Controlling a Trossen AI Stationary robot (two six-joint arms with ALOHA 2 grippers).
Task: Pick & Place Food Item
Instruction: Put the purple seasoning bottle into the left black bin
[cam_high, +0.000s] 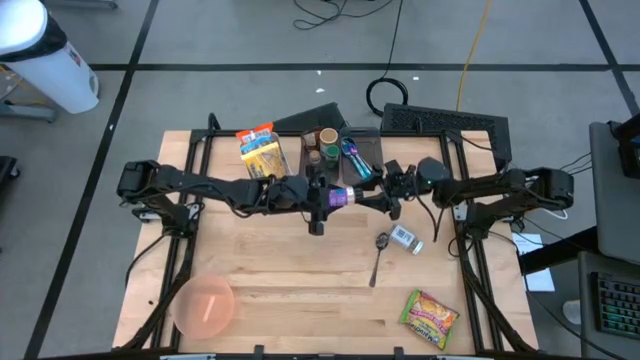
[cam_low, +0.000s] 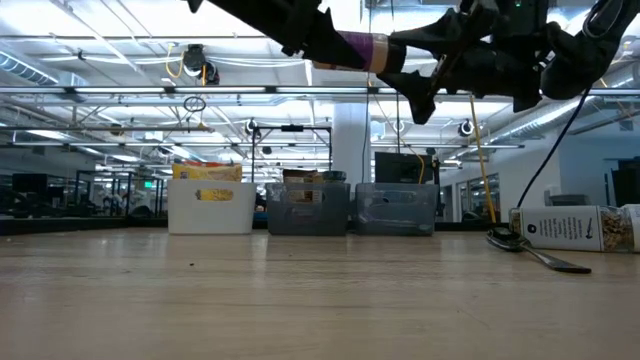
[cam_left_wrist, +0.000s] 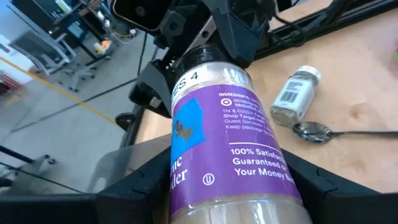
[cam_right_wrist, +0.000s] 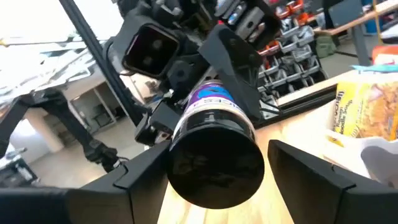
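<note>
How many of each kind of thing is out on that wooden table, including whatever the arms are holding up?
Spice jars: 2, a purple-label jar held in the air and a small jar lying flat
Spoons: 1
Pink bowls: 1
Snack packets: 1
Storage bins at the back: 3
Total: 8

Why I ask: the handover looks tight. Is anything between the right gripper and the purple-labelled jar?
Nothing visible. The left gripper holds the purple-labelled jar in the air above the table, and the right gripper has its open fingers on either side of the jar's black cap.
</note>
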